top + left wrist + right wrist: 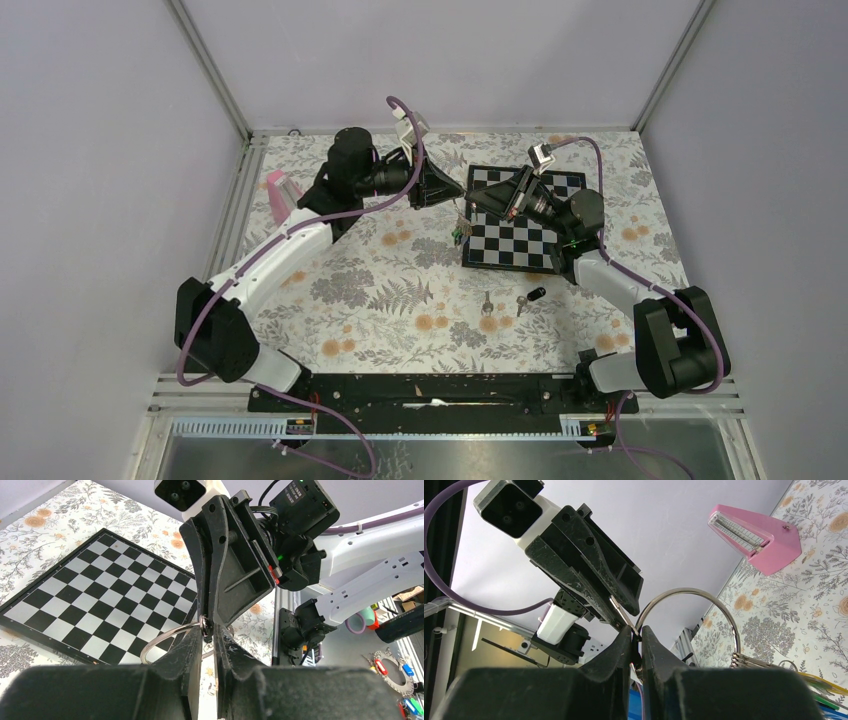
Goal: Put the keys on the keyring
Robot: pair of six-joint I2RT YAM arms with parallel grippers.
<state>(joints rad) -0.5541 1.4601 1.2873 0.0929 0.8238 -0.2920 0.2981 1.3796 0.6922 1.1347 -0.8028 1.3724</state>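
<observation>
The keyring (462, 214), thin silver wire rings with coloured tags hanging below, is held in the air between both grippers over the chessboard's left edge. My left gripper (455, 194) is shut on the large ring (159, 643) at its fingertips (209, 629). My right gripper (484, 203) is shut on the same ring (725, 614) from the opposite side (637, 633). The tags (819, 685) hang at the ring's lower right. The silver key (486, 303) and the black-headed key (531, 296) lie on the floral cloth in front of the board, apart from both grippers.
A black-and-white chessboard (525, 235) lies at the back right, also in the left wrist view (90, 600). A pink metronome (282, 194) stands at the left edge, also in the right wrist view (756, 537). Grey walls enclose the table.
</observation>
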